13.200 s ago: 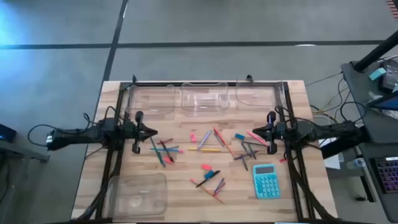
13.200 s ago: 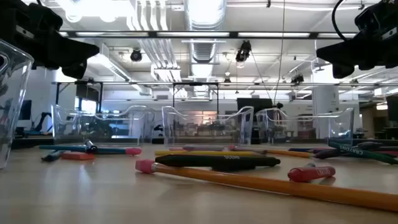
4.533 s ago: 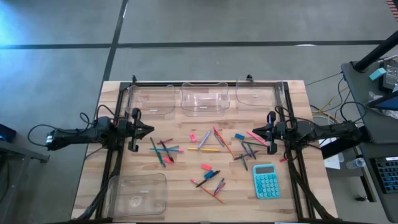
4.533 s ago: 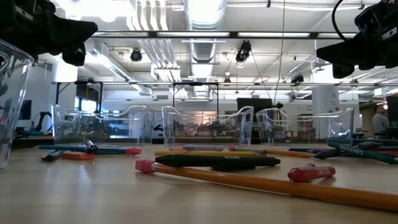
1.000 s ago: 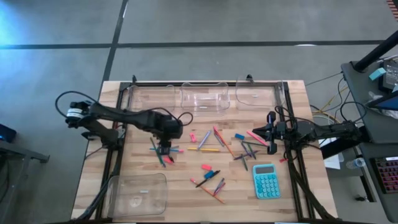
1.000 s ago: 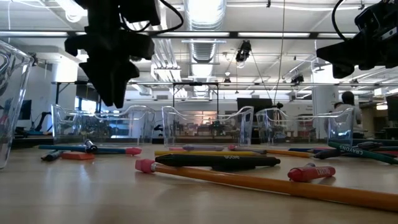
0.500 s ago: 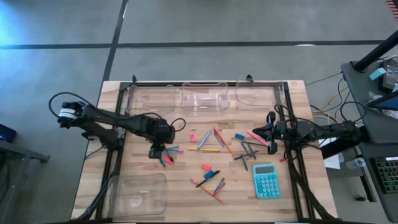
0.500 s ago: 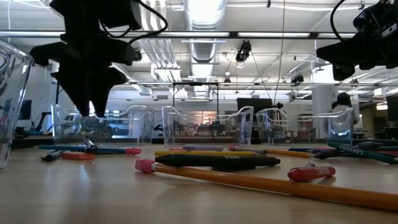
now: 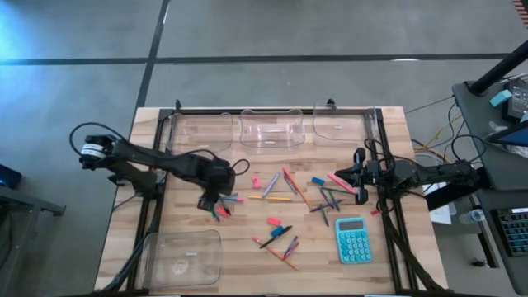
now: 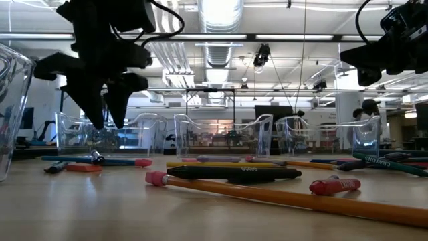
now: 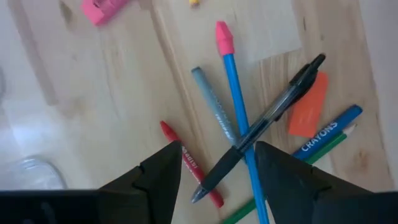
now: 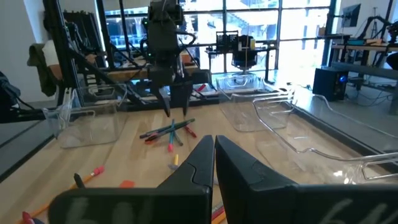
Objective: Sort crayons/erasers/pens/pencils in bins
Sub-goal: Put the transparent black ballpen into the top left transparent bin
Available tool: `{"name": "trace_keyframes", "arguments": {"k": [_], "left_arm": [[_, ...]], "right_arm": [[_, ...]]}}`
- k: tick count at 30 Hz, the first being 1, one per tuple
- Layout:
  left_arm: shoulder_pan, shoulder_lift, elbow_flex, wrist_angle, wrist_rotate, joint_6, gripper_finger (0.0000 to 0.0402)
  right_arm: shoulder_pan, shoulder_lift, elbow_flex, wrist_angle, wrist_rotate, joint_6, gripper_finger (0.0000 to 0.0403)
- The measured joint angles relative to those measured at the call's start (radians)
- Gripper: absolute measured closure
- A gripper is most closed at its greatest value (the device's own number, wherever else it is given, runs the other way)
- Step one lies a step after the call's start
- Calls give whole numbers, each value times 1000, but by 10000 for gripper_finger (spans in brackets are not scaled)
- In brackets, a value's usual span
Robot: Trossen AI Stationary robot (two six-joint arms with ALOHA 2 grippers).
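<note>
My left gripper (image 9: pixel 213 203) hangs open, fingers pointing down, over the left cluster of sticks and clear of the table (image 10: pixel 107 124). Between its fingers in the left wrist view (image 11: pixel 217 149) lies a black pen (image 11: pixel 261 134). The pen lies across a blue pencil (image 11: pixel 235 93) with a pink tip. A grey-blue crayon (image 11: pixel 213 112), a red crayon (image 11: pixel 186 167), a blue crayon (image 11: pixel 329 130) and an orange eraser (image 11: pixel 308 114) lie around it. My right gripper (image 9: pixel 356 175) waits shut (image 12: pixel 214 142) at the table's right side. Three clear bins (image 9: pixel 271 130) line the far edge; another (image 9: pixel 181 256) stands near left.
More pencils, pens, crayons and erasers lie scattered over the table's middle (image 9: pixel 285 186) and toward the near edge (image 9: pixel 279 239). A teal calculator (image 9: pixel 352 240) lies near right. A pink eraser (image 11: pixel 102 9) lies apart from the left cluster.
My left gripper has shifted a little toward the table's middle over the left cluster, sunk slightly and turned about its wrist. It has opened. Nothing on the table has moved.
</note>
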Motion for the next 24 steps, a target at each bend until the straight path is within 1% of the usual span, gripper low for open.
{"name": "trace_keyframes", "arguments": {"k": [15,24], "left_arm": [[0,159,-2,-4,18,28,213],[0,195,-2,-3,23,28,213]], "right_arm": [[0,0,0,0,0,0,394],[0,0,0,-1,0,1,394]]}}
